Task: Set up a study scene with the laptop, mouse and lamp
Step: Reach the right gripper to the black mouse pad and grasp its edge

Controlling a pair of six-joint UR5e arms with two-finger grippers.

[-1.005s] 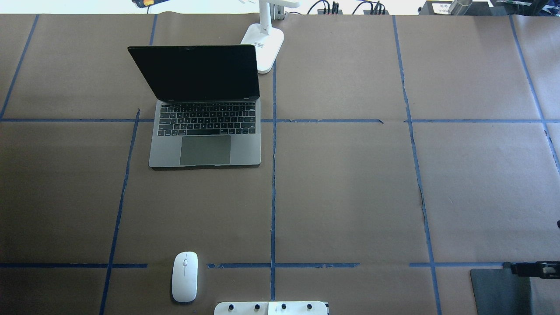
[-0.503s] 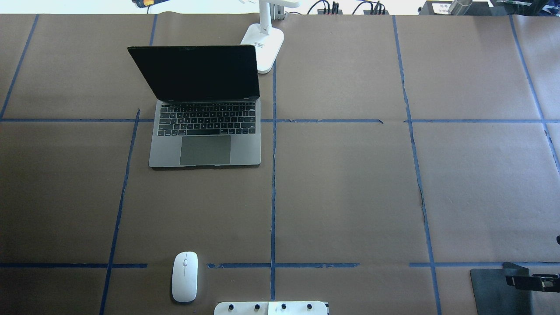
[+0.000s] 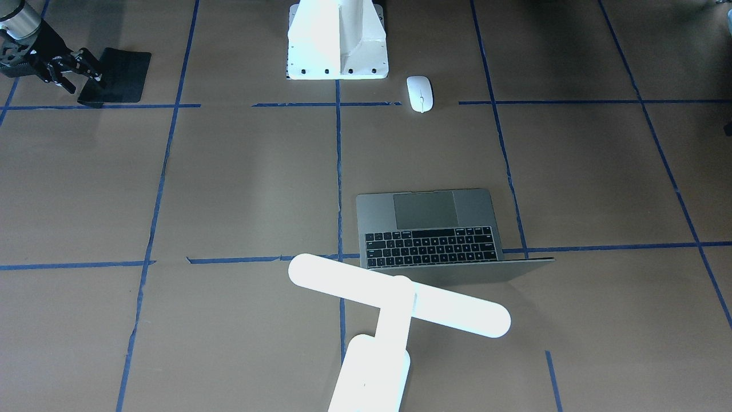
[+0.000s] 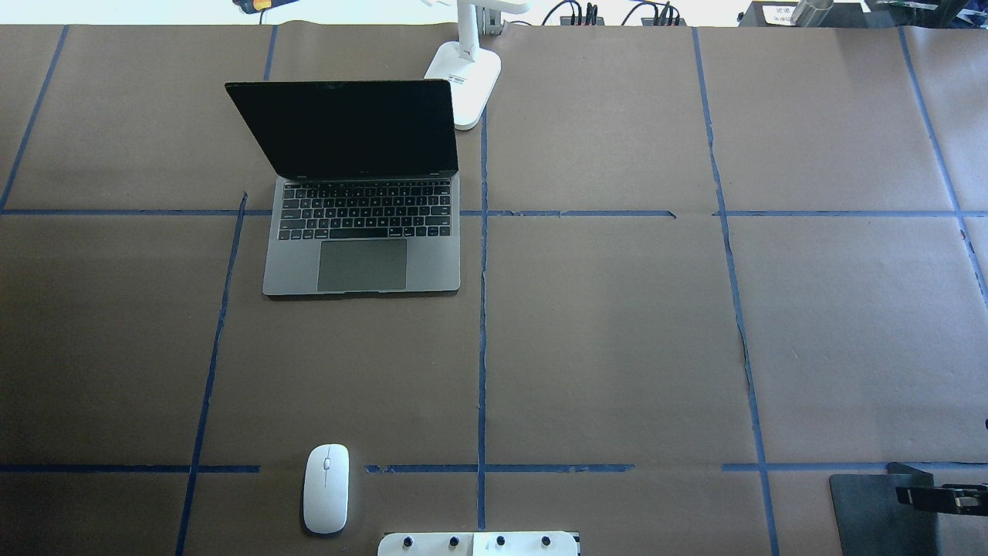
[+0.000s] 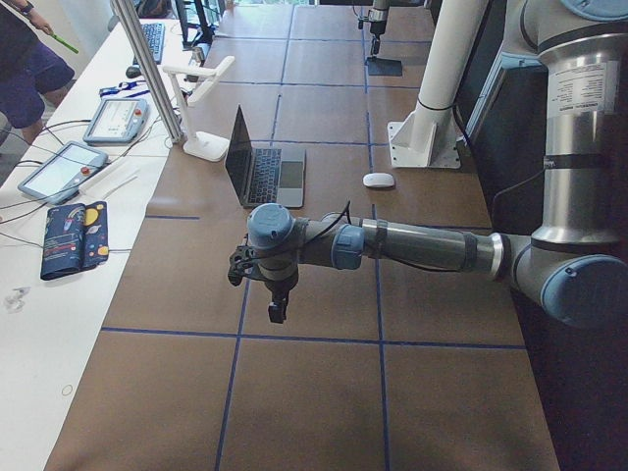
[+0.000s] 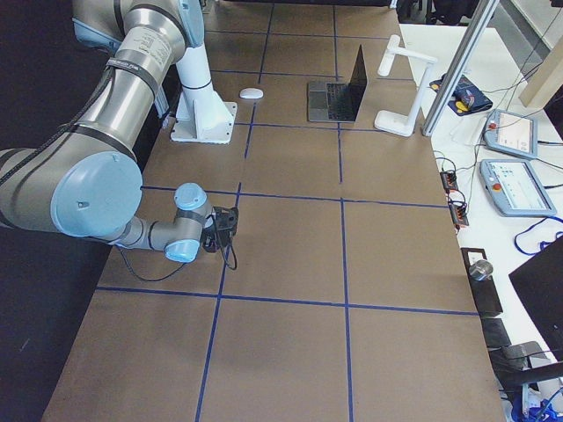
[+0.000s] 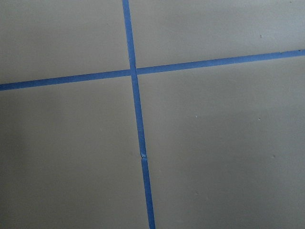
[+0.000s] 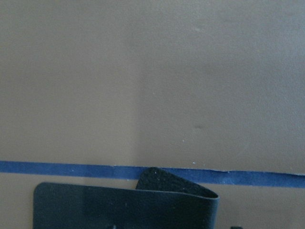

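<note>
- Hovering at the curled corner of the black mat (image 3: 126, 74) — the right gripper (image 3: 80, 77); whether it pinches the mat, I cannot tell.
- Over taped paper (image 7: 214, 143) hangs the left gripper (image 5: 276, 306); its grip cannot be told either.
- Well apart from both — laptop (image 4: 363, 262), mouse (image 4: 326, 488), lamp (image 3: 400, 297).

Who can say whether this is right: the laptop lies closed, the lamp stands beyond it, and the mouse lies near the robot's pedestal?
One thing is wrong: the laptop is open, screen raised and keyboard showing, as the overhead exterior view shows. The lamp stands beyond it, and the mouse lies near the robot's pedestal.
</note>
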